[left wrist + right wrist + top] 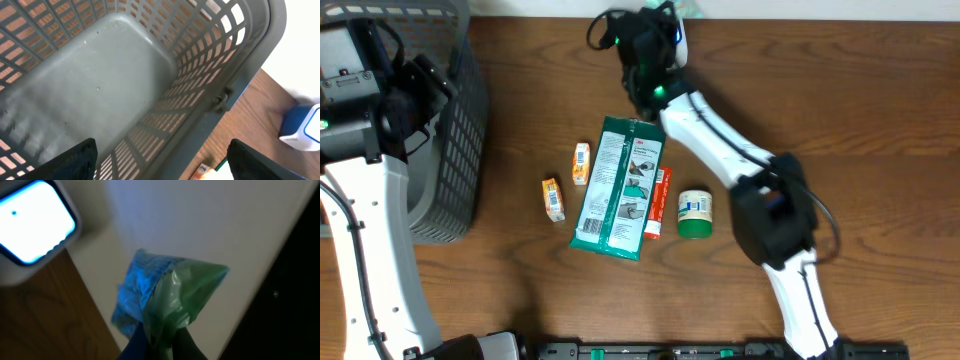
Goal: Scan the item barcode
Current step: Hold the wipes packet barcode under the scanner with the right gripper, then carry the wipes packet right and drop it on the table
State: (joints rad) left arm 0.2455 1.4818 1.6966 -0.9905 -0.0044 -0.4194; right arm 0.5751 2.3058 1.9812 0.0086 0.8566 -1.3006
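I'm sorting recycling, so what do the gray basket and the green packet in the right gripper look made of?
The gray basket looks like matte moulded plastic: uniform lattice walls, smooth floor. The green packet in the right gripper is probably thin glossy plastic film; it crumples and lets light through.

I see a grey lattice basket [455,120] at the left of the worktop [880,120] — right of it an orange carton [553,199], a yellow carton [581,163], a flat green packet [618,188] with a red tube [657,203] alongside, and a green-and-white tub [695,213].
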